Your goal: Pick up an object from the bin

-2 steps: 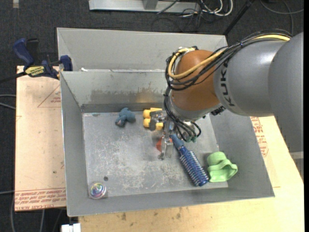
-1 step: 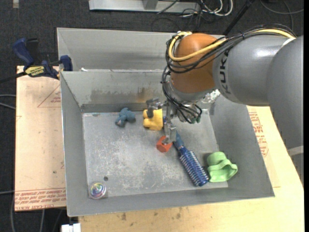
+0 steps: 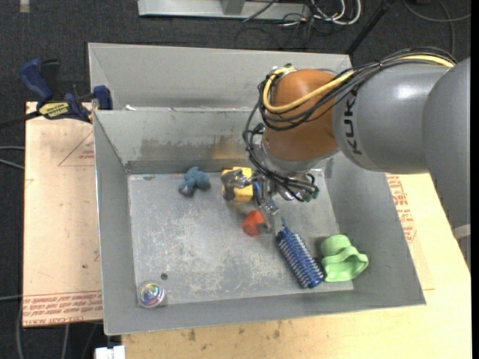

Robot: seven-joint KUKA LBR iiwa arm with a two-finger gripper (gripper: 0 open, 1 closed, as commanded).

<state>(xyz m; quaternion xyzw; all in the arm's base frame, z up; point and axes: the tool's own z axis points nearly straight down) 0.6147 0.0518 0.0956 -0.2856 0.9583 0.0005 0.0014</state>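
Observation:
My gripper (image 3: 266,203) hangs below the arm's wrist near the back middle of the bin floor. Its tip is just above and to the right of a small red-orange piece (image 3: 252,224). A yellow toy with blue and white parts (image 3: 238,185) lies right beside the gripper on its left, partly hidden by it. A blue hairbrush with a ribbed head (image 3: 299,257) lies diagonally just below and right of the gripper. I see nothing held.
A grey-blue figure (image 3: 194,180) lies near the back wall, left of the yellow toy. A green curved piece (image 3: 343,258) sits at the front right beside the brush. A small shiny round thing (image 3: 150,295) rests in the front left corner. The arm covers the bin's back right.

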